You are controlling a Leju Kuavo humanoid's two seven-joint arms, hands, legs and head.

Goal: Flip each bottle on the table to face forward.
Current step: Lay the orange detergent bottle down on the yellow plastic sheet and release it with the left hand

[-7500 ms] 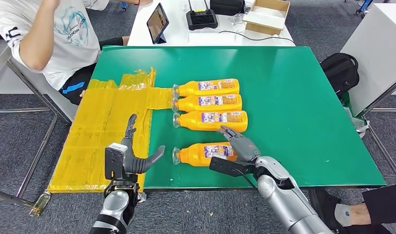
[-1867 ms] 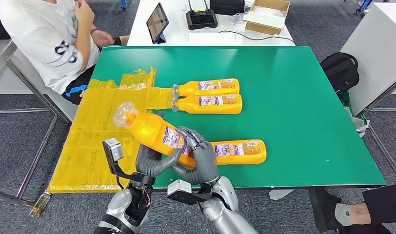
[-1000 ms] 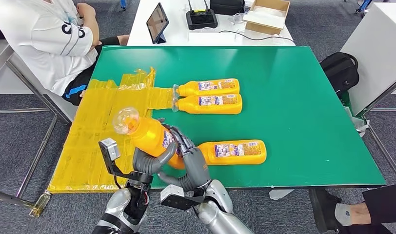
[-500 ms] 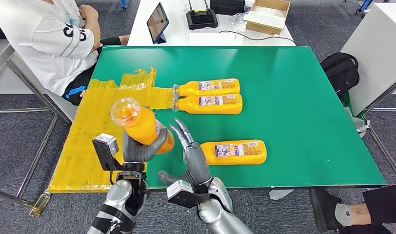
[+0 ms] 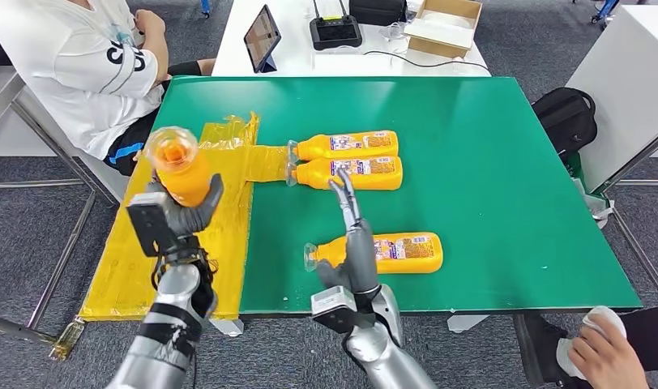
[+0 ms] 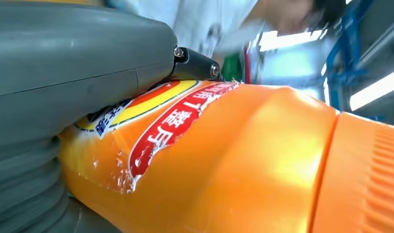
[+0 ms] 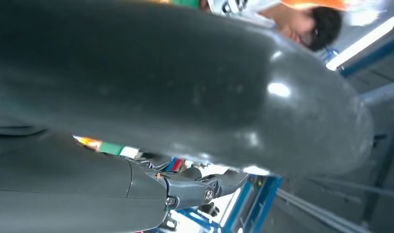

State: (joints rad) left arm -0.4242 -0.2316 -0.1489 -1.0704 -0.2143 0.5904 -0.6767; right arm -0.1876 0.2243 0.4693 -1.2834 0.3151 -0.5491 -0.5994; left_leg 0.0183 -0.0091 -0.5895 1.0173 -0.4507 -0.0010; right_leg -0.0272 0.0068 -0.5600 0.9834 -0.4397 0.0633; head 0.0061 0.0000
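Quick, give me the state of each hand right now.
Left hand: holding an orange plastic bottle lifted off the table.
Right hand: open, fingers spread, holding nothing.

Head view looked down and forward over the green table [image 5: 472, 121] from high, left wrist view sat close against the held bottle [image 6: 224, 160], also in head view, right wrist view pressed behind its hand [image 7: 175, 87].

The left hand [image 5: 176, 212] now lifts the orange bottle [image 5: 178, 168] alone above the table's left edge; the right hand [image 5: 354, 247] stays open, fingers spread upward.
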